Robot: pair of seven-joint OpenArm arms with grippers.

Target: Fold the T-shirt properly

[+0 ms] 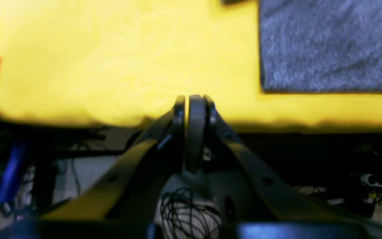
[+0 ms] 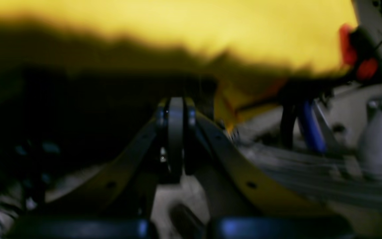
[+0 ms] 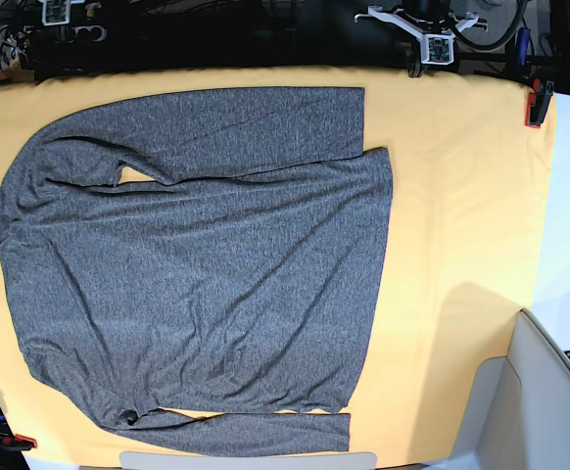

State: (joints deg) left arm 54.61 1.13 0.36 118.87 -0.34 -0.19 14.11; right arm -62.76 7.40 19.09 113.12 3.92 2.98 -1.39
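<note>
Both grippers, left gripper and right gripper, are sitting with fingers pressed together holding nothing, while the grey T-shirt is lying flat across the yellow table cloth, sleeves toward twelve and six o'clock.

A yellow table cloth is spread flat over the table. Red clamps are seen at its far right corner and near left corner. Cables are hung below the edge.
</note>
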